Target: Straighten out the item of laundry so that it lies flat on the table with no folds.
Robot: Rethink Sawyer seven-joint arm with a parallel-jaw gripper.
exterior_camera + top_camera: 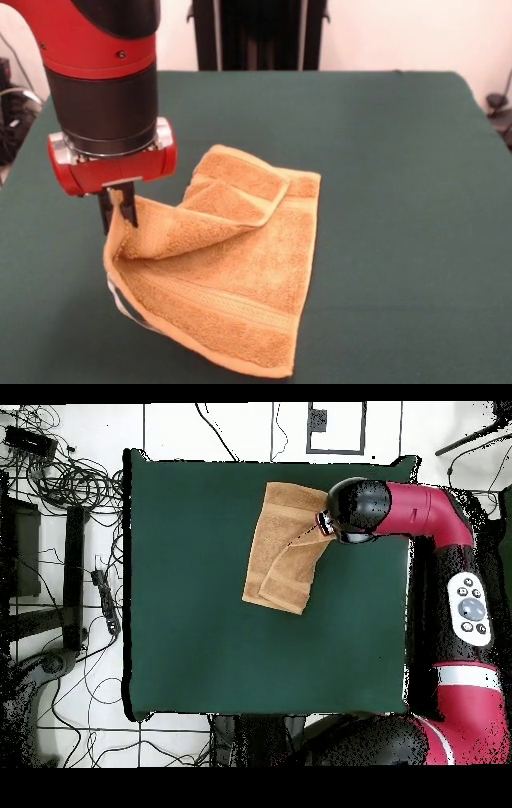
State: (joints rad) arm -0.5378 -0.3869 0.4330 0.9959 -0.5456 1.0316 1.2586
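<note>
The golden-orange towel [232,264] lies on the green table [400,200], folded over itself. Its left edge is lifted off the cloth, and a folded flap drapes across its upper half. A pale woven band runs across its lower part. White shows under its lower left edge. My gripper [117,210] hangs from the red and black arm at the towel's raised left edge, shut on that edge. From overhead the towel [283,549] sits near the table's [220,644] top right, and the arm's wrist [352,510] covers its right side, hiding the gripper.
Cables and gear [60,504] lie on the floor off one side of the table. A dark stand [256,32] rises behind the far edge.
</note>
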